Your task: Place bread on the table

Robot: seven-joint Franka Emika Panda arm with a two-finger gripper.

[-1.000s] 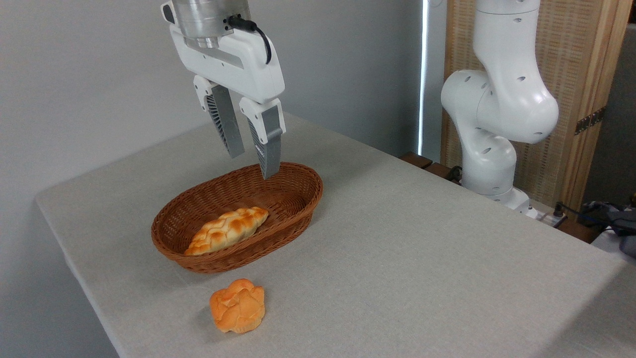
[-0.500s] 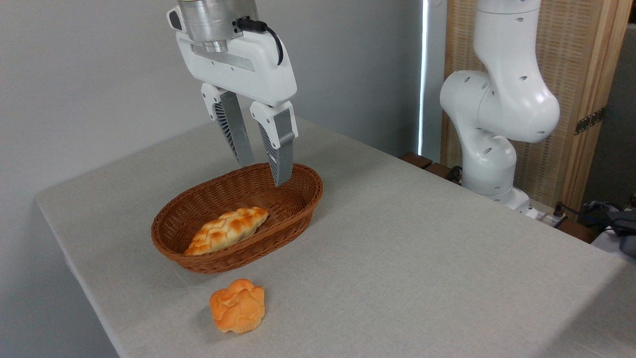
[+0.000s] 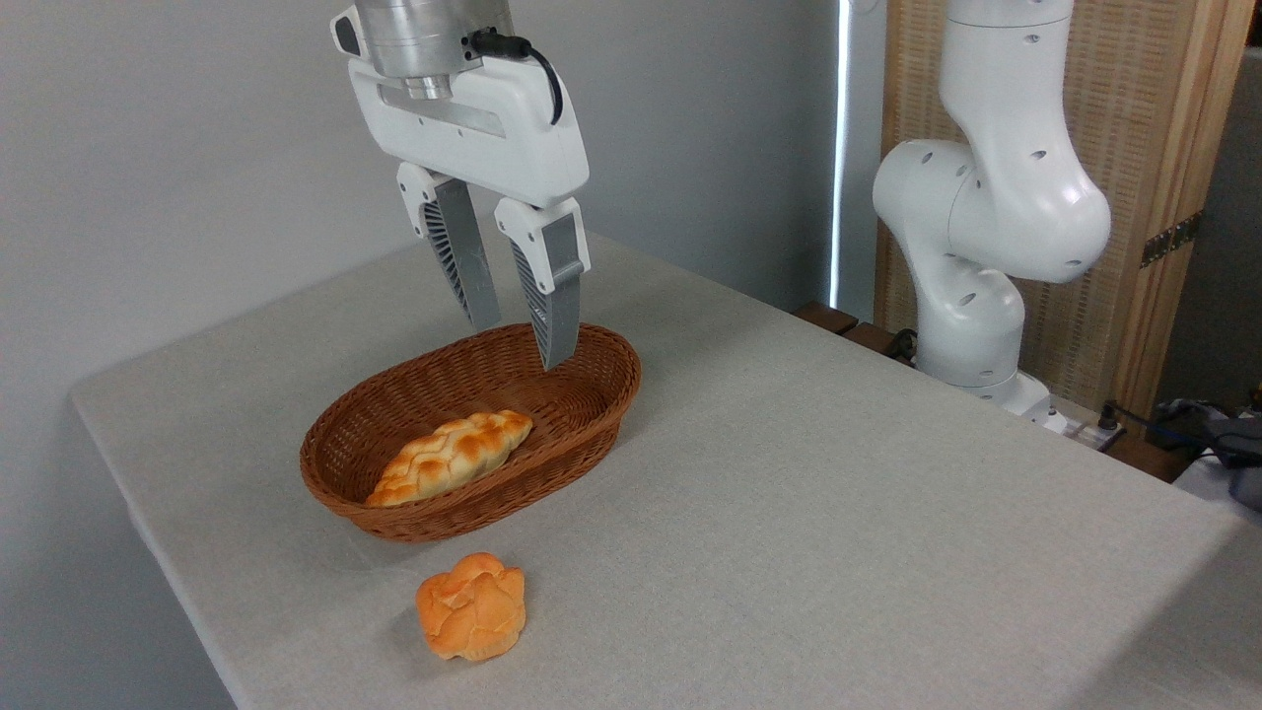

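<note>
The bread, a small round orange-golden bun with a lumpy cracked top, lies on the grey-beige table near its front edge, just in front of the wicker basket. My gripper hangs above the far end of the basket, well above and behind the bun. Its two grey fingers point down, stand apart and hold nothing.
A brown oval wicker basket stands on the table with a long pale braided loaf inside. The white arm base rises at the right behind the table. The table's left and front edges run close to the bun.
The gripper has shifted a little to the right and slightly down over the basket's far end, then held still. Bun, loaf and basket have not moved.
</note>
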